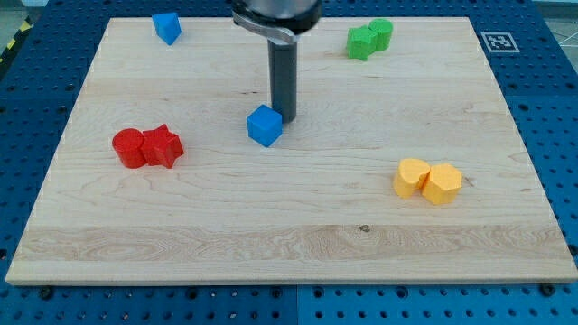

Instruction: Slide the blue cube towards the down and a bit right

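Observation:
The blue cube (265, 125) sits near the middle of the wooden board (289, 226), a little toward the view's top. My tip (285, 117) is the lower end of a dark rod that comes down from the view's top. It stands right against the cube's upper right side, touching it or nearly so.
A second blue block (166, 26) lies at the view's top left. A red cylinder (129, 148) and a red star-shaped block (163, 145) touch at the left. Two green blocks (369, 39) lie at the top right. Two yellow blocks (427, 181) lie at the right.

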You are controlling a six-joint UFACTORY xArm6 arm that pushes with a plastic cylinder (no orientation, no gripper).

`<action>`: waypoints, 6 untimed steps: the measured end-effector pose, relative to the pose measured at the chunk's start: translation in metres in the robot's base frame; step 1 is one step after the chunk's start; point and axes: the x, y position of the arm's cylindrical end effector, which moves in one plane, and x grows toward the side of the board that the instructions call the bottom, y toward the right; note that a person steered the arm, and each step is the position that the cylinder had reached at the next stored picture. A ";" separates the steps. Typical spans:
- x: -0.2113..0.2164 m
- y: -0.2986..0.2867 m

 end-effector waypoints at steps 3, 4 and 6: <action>-0.015 -0.122; 0.007 -0.075; 0.037 -0.011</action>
